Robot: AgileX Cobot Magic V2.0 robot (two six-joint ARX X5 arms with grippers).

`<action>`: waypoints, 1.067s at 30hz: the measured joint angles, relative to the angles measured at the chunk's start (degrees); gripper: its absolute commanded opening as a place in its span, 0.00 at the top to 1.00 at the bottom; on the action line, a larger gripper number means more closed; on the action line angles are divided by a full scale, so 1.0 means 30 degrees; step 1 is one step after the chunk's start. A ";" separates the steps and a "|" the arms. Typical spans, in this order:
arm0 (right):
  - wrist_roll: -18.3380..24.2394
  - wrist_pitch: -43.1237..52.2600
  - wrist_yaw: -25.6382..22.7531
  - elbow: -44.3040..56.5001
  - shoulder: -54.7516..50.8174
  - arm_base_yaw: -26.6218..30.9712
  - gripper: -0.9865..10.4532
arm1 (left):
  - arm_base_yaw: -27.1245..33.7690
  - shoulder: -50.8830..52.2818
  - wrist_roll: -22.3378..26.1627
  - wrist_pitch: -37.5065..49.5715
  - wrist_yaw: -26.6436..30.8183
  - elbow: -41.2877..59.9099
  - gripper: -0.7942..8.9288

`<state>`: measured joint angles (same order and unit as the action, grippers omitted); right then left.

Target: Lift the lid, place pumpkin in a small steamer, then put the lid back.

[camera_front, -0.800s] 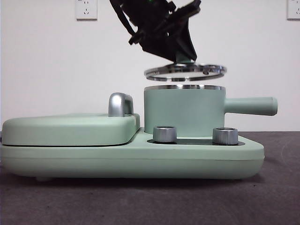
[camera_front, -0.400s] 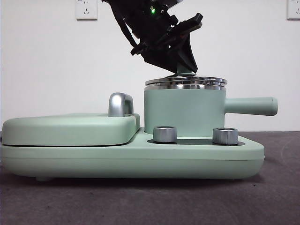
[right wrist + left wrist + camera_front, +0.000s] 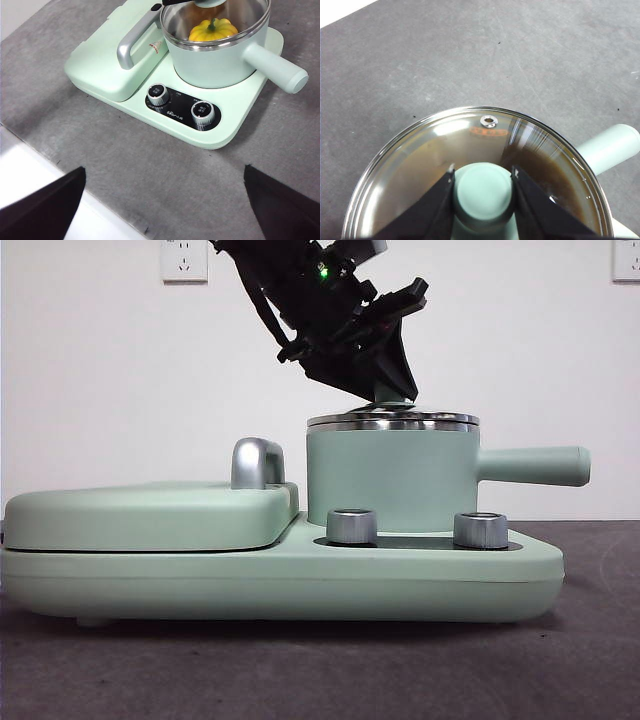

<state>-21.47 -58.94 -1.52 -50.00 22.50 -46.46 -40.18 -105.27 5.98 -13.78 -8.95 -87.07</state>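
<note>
Small steamer [image 3: 392, 478]: mint green pot with steel rim, standing on the right part of the base unit [image 3: 280, 575], its straight side handle [image 3: 535, 466] pointing right. Lid [image 3: 393, 421]: clear glass with steel rim, seated flat on the steamer's rim; mint green knob [image 3: 484, 191] at its centre, small steel vent hole [image 3: 488, 120] near the edge. Left gripper [image 3: 483, 195]: comes down from the upper left in the front view, directly above the pot; its two black jaws are closed against either side of the lid's knob. Pumpkin [image 3: 213, 30]: glossy yellow-orange, green stem up, lying inside the steamer, seen through the lid glass in the right wrist view. Right gripper [image 3: 165, 200]: held well back from the appliance on its near side, above the grey table [image 3: 165, 165]; jaws spread wide, nothing between them. Base unit, further parts: flat mint griddle cover [image 3: 150, 515] on the left with a silver handle [image 3: 256, 462]; two silver knobs [image 3: 351, 526] on a black panel at the front, below the pot
</note>
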 measured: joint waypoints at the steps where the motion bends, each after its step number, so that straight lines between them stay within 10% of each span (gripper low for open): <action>1: 0.0000 0.0000 -0.0007 0.0000 0.0000 0.0000 0.49 | 0.0000 0.0000 0.0000 0.0000 0.0000 0.0000 0.90; 14: 0.0000 0.0007 -0.0066 0.0000 0.0000 0.0000 0.49 | -0.0015 -0.0007 -0.0029 0.0211 0.0022 0.0000 0.44; 32: 0.0000 0.0007 -0.0007 0.0000 0.0000 0.0000 0.49 | -0.0007 0.7293 -0.0503 -0.8189 0.0022 -0.0102 0.44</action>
<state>-21.47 -58.92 -1.54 -50.00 22.50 -46.46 -40.21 -83.40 4.47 -38.35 -8.88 -87.37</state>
